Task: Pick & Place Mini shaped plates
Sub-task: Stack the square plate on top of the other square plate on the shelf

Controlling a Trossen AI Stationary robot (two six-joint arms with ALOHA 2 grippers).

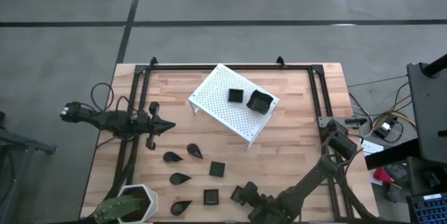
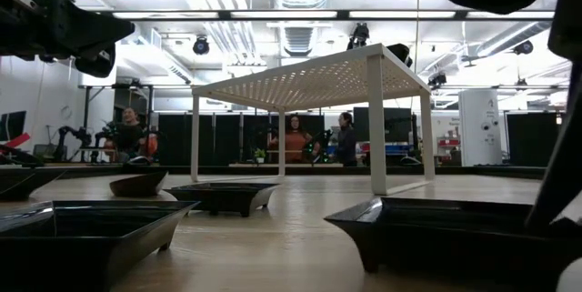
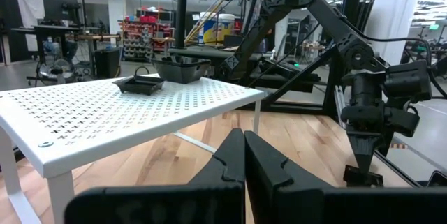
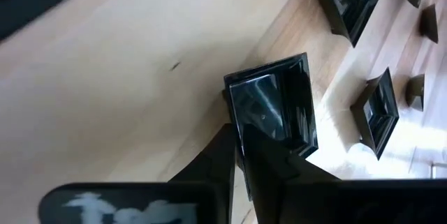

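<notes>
At the table's near edge, the right pincer (image 1: pixel 246 195) has its fingers pinched on the rim of a square black plate (image 4: pixel 274 109), the plate still flat on the wood. Two plates already sit on the white rack (image 1: pixel 218 105), well beyond the pincer and up the table: a small square (image 1: pixel 236 95) and a larger wavy-rimmed one (image 1: pixel 260 101). We count six more loose on the wood to the pincer's left, four teardrops and two flat squares, the nearest (image 1: pixel 211 197) just beside it. So we judge the job well short of half done. The left pincer (image 1: pixel 164 126) waits with fingers together, far off across the table. From above, arm and plate merge into one dark mass; the pot (image 1: pixel 133 205) is cut off by the frame.
</notes>
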